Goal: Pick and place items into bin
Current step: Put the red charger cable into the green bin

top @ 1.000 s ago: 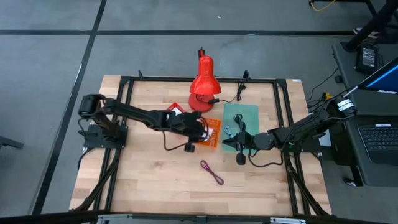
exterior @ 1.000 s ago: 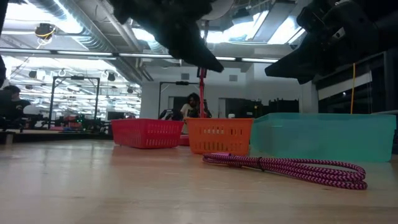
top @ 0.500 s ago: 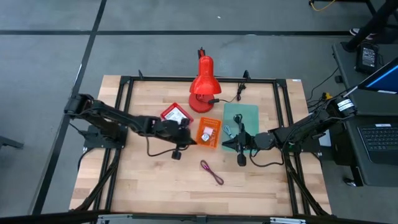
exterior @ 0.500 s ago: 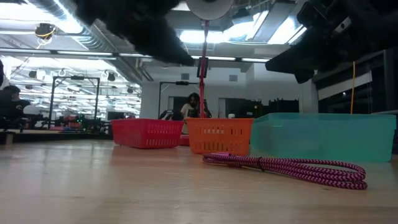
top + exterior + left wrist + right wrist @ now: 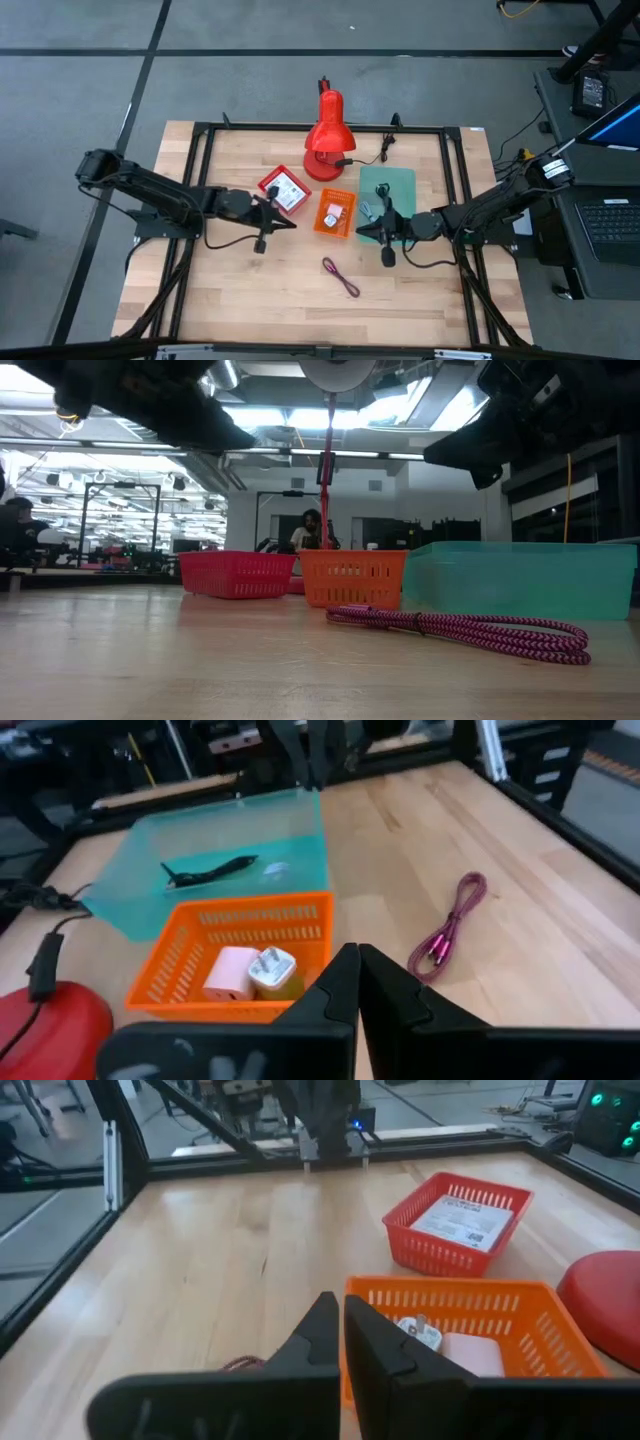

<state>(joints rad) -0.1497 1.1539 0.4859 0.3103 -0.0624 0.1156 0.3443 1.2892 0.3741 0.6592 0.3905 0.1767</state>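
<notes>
The left gripper (image 5: 283,222) has its jaws closed together on nothing, hovering just beside the red basket (image 5: 284,187) that holds a white printed card (image 5: 460,1220). The right gripper (image 5: 366,232) likewise has its jaws pressed shut and empty, at the near edge of the teal bin (image 5: 225,870). Between them sits the orange basket (image 5: 243,960), holding a pink cube (image 5: 228,973) and a white plug-shaped block (image 5: 272,970). A maroon cord (image 5: 340,276), coiled in a narrow loop, lies on the wooden surface (image 5: 250,290) at six o'clock from the orange basket. A black cable (image 5: 208,871) lies inside the teal bin.
</notes>
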